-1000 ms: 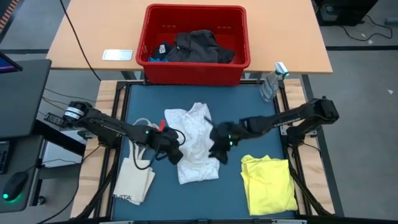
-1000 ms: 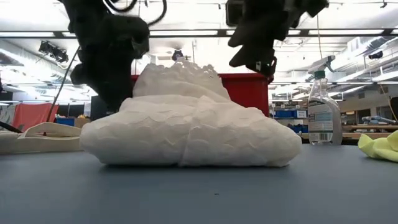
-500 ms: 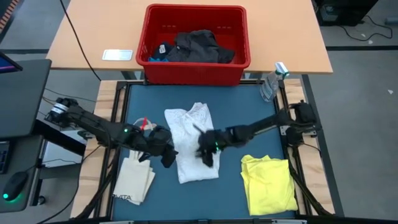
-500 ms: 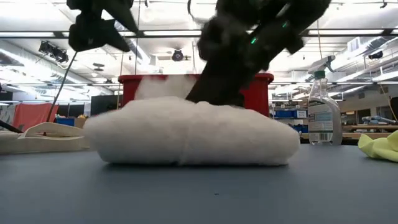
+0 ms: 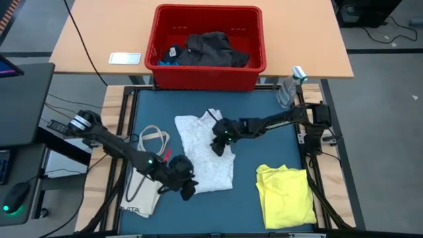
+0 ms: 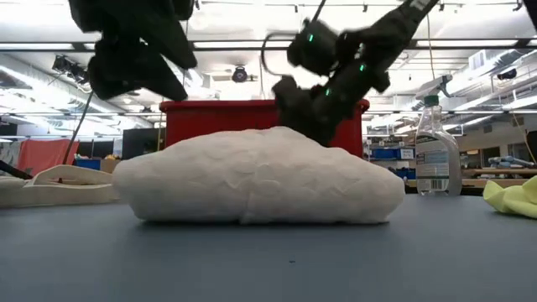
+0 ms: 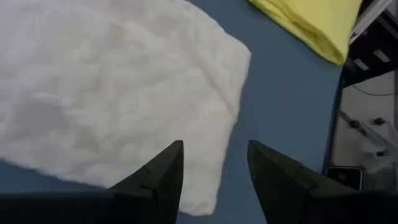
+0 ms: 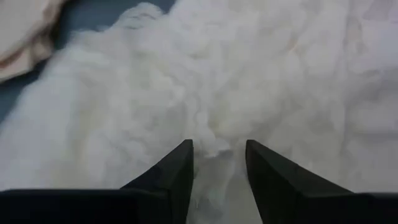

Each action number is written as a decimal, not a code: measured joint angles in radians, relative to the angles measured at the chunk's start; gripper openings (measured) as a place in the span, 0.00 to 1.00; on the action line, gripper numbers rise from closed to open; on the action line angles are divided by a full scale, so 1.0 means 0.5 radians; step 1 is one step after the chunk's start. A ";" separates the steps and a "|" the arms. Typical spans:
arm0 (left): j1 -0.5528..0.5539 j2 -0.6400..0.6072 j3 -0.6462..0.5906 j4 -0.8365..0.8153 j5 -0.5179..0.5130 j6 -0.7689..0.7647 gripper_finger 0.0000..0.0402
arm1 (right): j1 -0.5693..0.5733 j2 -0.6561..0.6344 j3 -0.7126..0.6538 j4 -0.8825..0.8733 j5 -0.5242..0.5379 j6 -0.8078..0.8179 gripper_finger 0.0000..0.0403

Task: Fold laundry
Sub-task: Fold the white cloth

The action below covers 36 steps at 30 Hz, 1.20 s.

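At mid-table lies the folded white textured cloth garment (image 5: 206,155). Right end effector (image 5: 219,144) hovers over it, left end effector (image 5: 186,190) beside its near corner, both part-open, empty. Snagged cloth could undo the fold.

One white textured cloth garment (image 5: 206,155) on the blue desk (image 5: 264,142). One bright yellow cloth garment (image 5: 285,196). One cream tote bag (image 5: 142,192). One red plastic bin (image 5: 208,46) with dark garments (image 5: 215,49) piled inside, number unclear. One clear plastic bottle (image 5: 287,89). Two dark arms, so two grippers: left gripper (image 5: 187,190), right gripper (image 5: 218,145).
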 joint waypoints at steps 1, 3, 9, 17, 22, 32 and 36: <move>-0.008 0.038 0.000 0.057 0.013 0.017 0.45 | 0.017 -0.050 0.001 -0.001 -0.001 0.005 0.37; -0.028 0.109 -0.002 0.145 0.065 0.053 0.45 | 0.076 -0.168 0.002 -0.036 -0.001 0.047 0.36; -0.126 0.190 -0.002 0.224 0.267 -0.168 0.45 | 0.431 -0.529 0.008 -0.393 0.007 0.329 0.32; -0.456 0.221 -0.001 -0.041 -0.212 -0.950 0.48 | 1.047 -0.541 -0.006 -0.600 0.507 0.677 0.32; -0.455 0.332 -0.002 -0.059 -0.363 -1.024 0.53 | 1.165 -0.402 -0.106 -0.423 0.749 0.797 0.33; -0.397 0.533 -0.002 0.007 -0.376 -1.016 0.68 | 1.295 -0.292 -0.439 0.140 0.823 0.961 0.50; -0.331 0.531 0.000 0.071 -0.379 -0.840 0.67 | 1.323 -0.209 -0.470 0.181 0.868 0.962 0.52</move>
